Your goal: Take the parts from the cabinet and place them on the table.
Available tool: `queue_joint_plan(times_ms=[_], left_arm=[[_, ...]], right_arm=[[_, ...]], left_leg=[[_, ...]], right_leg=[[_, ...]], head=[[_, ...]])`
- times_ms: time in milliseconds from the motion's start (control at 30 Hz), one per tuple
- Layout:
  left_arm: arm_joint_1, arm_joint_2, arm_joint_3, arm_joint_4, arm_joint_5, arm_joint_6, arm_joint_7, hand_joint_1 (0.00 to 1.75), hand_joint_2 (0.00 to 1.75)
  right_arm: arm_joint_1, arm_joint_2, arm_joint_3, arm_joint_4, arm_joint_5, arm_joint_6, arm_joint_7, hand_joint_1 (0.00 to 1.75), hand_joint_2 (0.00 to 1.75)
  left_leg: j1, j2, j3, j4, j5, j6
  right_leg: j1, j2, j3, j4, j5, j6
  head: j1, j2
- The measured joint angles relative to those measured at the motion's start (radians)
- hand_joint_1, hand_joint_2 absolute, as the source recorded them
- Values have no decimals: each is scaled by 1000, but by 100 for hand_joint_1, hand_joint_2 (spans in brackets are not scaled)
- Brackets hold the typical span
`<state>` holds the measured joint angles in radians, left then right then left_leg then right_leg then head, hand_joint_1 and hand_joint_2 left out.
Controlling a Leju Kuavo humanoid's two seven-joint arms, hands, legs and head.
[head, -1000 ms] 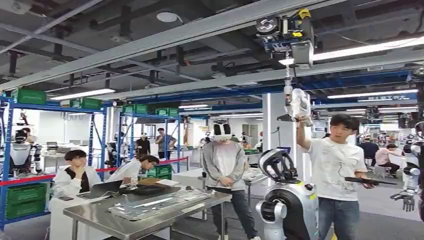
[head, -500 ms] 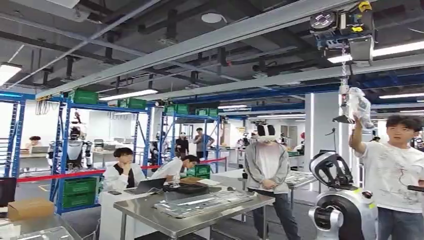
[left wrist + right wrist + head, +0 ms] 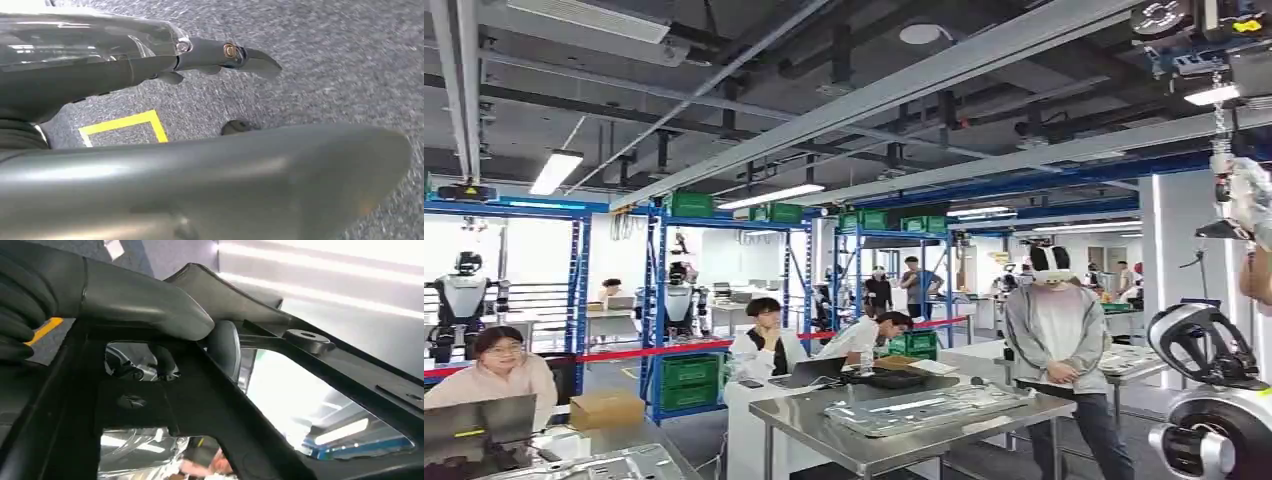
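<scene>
Our right hand (image 3: 125,305) grips a black part (image 3: 300,370), a flat frame with open cut-outs and a round boss on its edge; the thick grey thumb lies across one bar of it and dark fingers (image 3: 220,347) curl round from behind. Our left hand (image 3: 210,55) hangs over grey carpeted floor (image 3: 350,60) marked with a yellow tape corner (image 3: 125,125); its fingers stretch out straight with nothing between them.

Ahead we see a steel table (image 3: 904,425) near the middle, carrying a long flat metal panel (image 3: 934,405). A second table (image 3: 574,465) sits at the near left, with a cardboard box (image 3: 606,408) on it. Blue racks (image 3: 654,300) stand farther back, with green crates (image 3: 689,372) on their shelves. A person wearing a white headset (image 3: 1054,340) stands just right of the steel table, and other people sit behind laptops. A white and black robot (image 3: 1214,400) stands at the near right. We can read no writing or labels on anything; they are too small or blurred
</scene>
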<state>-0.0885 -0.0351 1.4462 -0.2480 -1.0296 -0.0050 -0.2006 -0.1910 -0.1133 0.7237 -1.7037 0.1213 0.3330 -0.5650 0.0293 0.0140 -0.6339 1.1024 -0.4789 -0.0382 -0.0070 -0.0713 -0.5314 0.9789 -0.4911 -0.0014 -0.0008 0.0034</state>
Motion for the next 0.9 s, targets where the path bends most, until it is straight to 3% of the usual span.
queue_joint_plan(times_ms=[33,67,100,200,233,267,333,367,400,433,500,533,567,600,700,733,767,800,867,900], left_arm=[[-1,0,-1,0,0,0,2,0,0],[-4,-2,-2,0,0,0,3,0,0],[-4,-1,-3,0,-2,0,5,0,0],[1,-1,-9,0,-8,0,5,0,0],[1,0,-10,0,-9,-1,5,0,0],[-1,0,-11,0,-9,-2,3,0,0],[-6,2,-12,0,-9,-6,-4,0,0],[-7,2,-13,0,-9,-6,-5,0,0],[-7,2,-13,0,-9,-7,-6,0,0],[-7,2,-13,0,-9,-7,-6,0,0],[-6,2,-15,0,-9,-8,-8,0,0],[-7,2,-15,0,-8,-9,-11,0,0],[-7,-1,-16,1,-8,-12,-13,0,0],[-9,0,-16,1,-7,-15,-13,0,0],[-2,0,-16,1,-6,-17,-15,0,0],[-2,0,-16,1,-4,-18,-15,0,0],[-1,0,-16,1,-2,-18,-15,0,0],[-4,0,-16,1,0,-17,-17,0,0],[-9,3,-16,1,0,-18,-23,0,0],[-9,3,-17,1,0,-18,-23,0,0]], right_arm=[[-2,2,0,0,0,0,0,175,175],[-5,3,0,0,-3,1,0,175,175],[-9,3,2,2,-4,2,1,175,175],[-16,3,4,3,-10,1,2,175,175],[-19,3,5,3,-11,1,2,175,175],[-19,3,5,3,-13,1,0,175,175],[-17,2,6,8,-15,2,0,175,175],[-15,2,6,11,-15,2,0,175,175],[-15,2,7,14,-15,3,0,175,175],[-15,2,8,17,-16,3,0,175,175],[-16,2,8,19,-16,3,0,175,175],[-18,2,8,19,-16,3,0,175,175],[-19,2,8,19,-16,3,-1,175,175],[-18,2,8,20,-17,3,-2,175,175],[-20,3,8,21,-16,3,-3,175,175],[-21,7,8,21,-16,2,-4,175,175],[-21,8,8,21,-15,2,-4,175,175],[-20,10,8,21,-15,2,-6,175,175],[-16,10,7,23,-12,1,-6,175,175],[-15,10,8,23,-12,1,-6,175,175]], left_leg=[[0,37,41,-79,20,-3],[-8,48,43,-85,10,11],[-10,31,40,-83,11,25],[-14,8,37,-83,12,46],[-12,2,38,-84,15,52],[-11,-5,37,-84,15,58],[-14,-26,37,-83,16,65],[-17,-37,37,-83,16,67],[-21,-49,38,-83,17,68],[-23,-62,39,-83,17,68],[-27,-90,42,-83,17,68],[-27,-103,43,-83,17,68],[-24,-109,39,-83,19,67],[-20,-124,34,-81,21,63],[-14,-152,26,-89,30,46],[-15,-133,26,-83,21,44],[-22,-79,15,-60,-1,39],[-21,-48,-13,-1,-39,34],[-15,-31,-88,159,-110,24],[-11,-29,-115,216,-122,18]], right_leg=[[0,-8,1,7,-6,7],[8,-14,-1,12,-12,16],[8,-18,0,14,-12,19],[1,-36,7,11,-16,36],[-5,3,6,21,-31,42],[-5,38,-14,66,-64,41],[-5,61,-94,240,-147,42],[-5,63,-133,316,-167,41],[-4,64,-152,348,-165,39],[-3,67,-148,327,-138,33],[4,83,-80,164,-39,16],[8,109,-41,73,4,7],[6,159,-25,36,-3,-3],[7,159,-23,24,6,0],[12,132,-19,16,5,-3],[0,113,-13,-1,14,-6],[3,103,-10,-7,16,-9],[3,89,-9,-7,15,-10],[3,58,-11,-6,14,-10],[3,44,-11,-5,14,-9]], head=[[0,0],[0,0],[0,0],[0,0],[0,0],[0,0],[0,0],[0,0],[0,0],[0,0],[0,0],[0,0],[1,0],[0,0],[0,0],[0,0],[0,0],[0,0],[0,0],[0,0]])
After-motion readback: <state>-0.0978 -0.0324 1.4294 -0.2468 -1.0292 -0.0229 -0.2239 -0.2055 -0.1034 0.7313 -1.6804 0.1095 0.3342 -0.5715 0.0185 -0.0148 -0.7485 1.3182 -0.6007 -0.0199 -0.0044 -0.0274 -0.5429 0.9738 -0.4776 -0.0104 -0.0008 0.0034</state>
